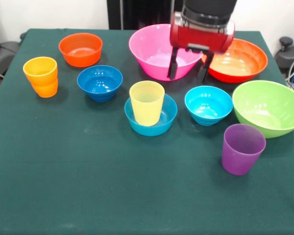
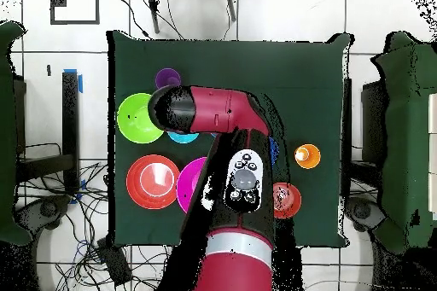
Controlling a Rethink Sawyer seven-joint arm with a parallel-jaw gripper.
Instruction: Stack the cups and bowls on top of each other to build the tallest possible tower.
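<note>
- The gripper is seen hanging over the far side of the table, its two black fingers spread apart with nothing between them.
- One finger is seen in front of the pink bowl, the other in front of the large orange-red bowl; whether they touch either rim cannot be told.
- The pink bowl and the large orange-red bowl are both shown empty and side by side.
- Near of the gripper, the yellow cup is stood upright inside the mid-blue bowl; this forms the tower so far.
- Just right of it, the cyan bowl is seen empty, below the gripper in the front view.
- The lime green bowl is placed at the right, with the purple cup upright just near of it.
- At the left, the dark blue bowl, the small orange-red bowl and the orange cup are set well apart from the gripper.
- In the overhead view, the arm is laid across the middle of the green table, so several bowls are hidden.
</note>
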